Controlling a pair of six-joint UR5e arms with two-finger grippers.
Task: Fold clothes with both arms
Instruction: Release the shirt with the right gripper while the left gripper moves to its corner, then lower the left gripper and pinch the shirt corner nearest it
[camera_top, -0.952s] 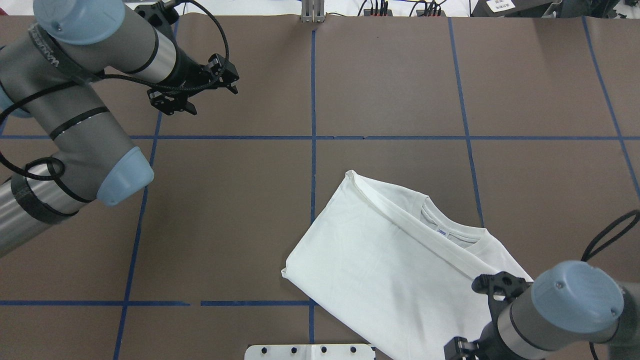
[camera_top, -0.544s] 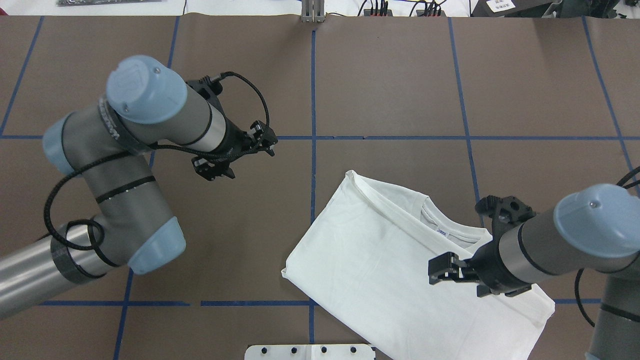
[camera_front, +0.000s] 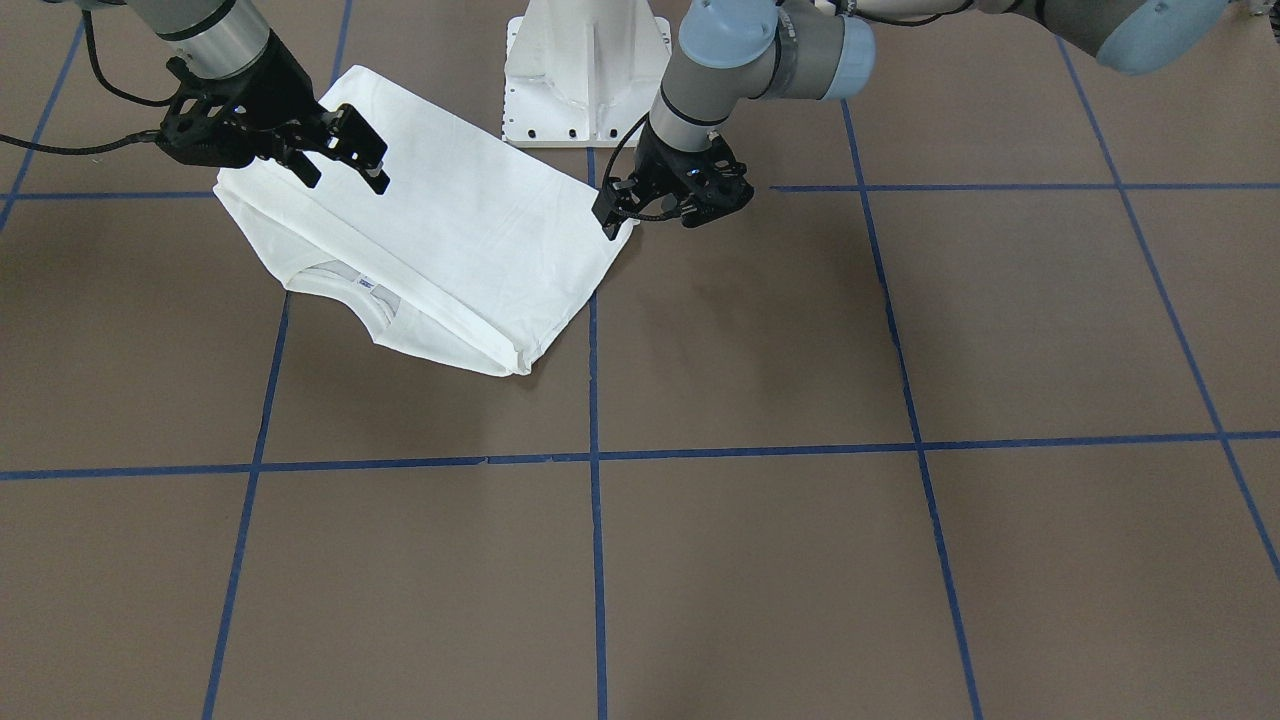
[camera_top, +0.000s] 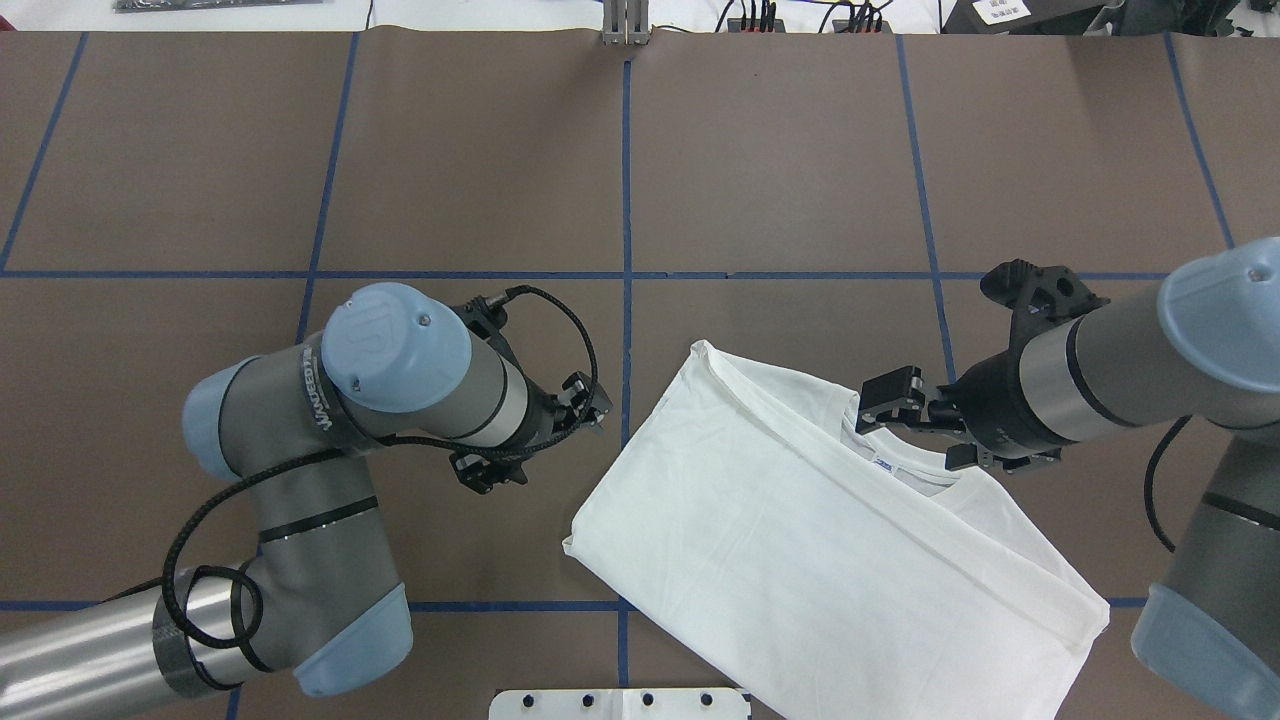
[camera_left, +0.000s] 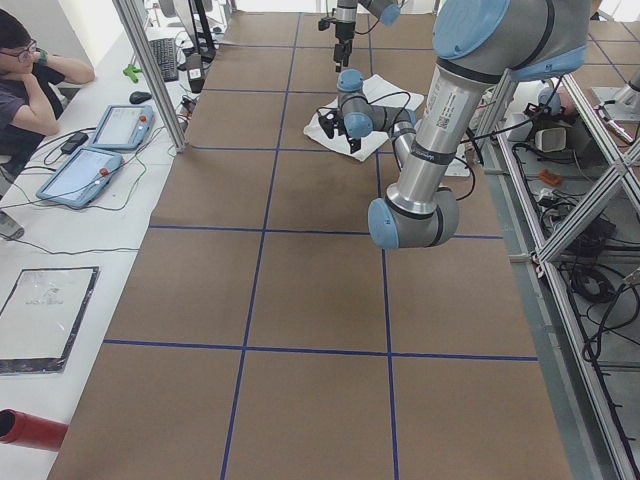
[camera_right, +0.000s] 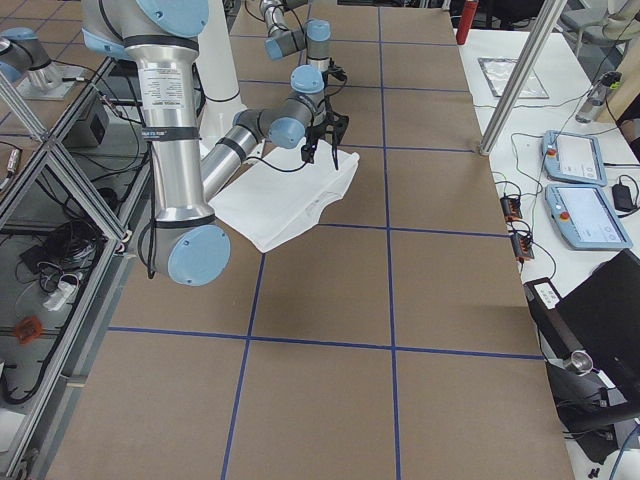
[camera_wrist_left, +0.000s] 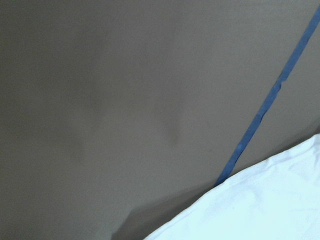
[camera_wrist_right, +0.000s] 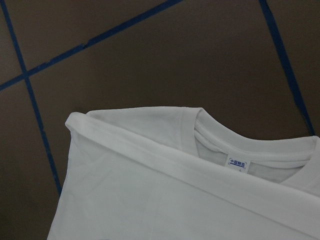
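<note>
A brown table (camera_top: 780, 150) crossed by blue tape lines (camera_top: 627, 200) fills the overhead view, and the white pedestal (camera_top: 620, 703) sits at its 6 o'clock edge. In the left side view a person (camera_left: 30, 80) sits at a white desk beside the table, with two tablets (camera_left: 95, 160) in front of them.

The shirt (camera_top: 800, 540) lies flat on the table at about 5 o'clock from the table's centre in the overhead view. It is folded into a rough rectangle set on a slant, with one corner toward 11 o'clock and another toward 4 o'clock. A folded band of cloth runs along its upper edge. The collar (camera_top: 905, 465) faces 1 o'clock, with a small label (camera_top: 882, 463) inside it. The right wrist view shows the same collar (camera_wrist_right: 250, 145) and label (camera_wrist_right: 237, 162) from above, with bare table beyond them.

The right gripper (camera_top: 905, 425) hangs over the collar, at 1 o'clock on the shirt. Its fingers are spread and hold nothing. In the front view it (camera_front: 340, 165) is raised above the cloth, not touching it.

The left gripper (camera_top: 540, 435) is at 9 o'clock of the shirt, over bare table just beside the shirt's left edge. Its fingers are also spread and empty. In the front view one finger (camera_front: 607, 222) is close to the shirt's near corner. The left wrist view shows mostly table, one tape line and a corner of the shirt (camera_wrist_left: 280, 210) at 5 o'clock.
</note>
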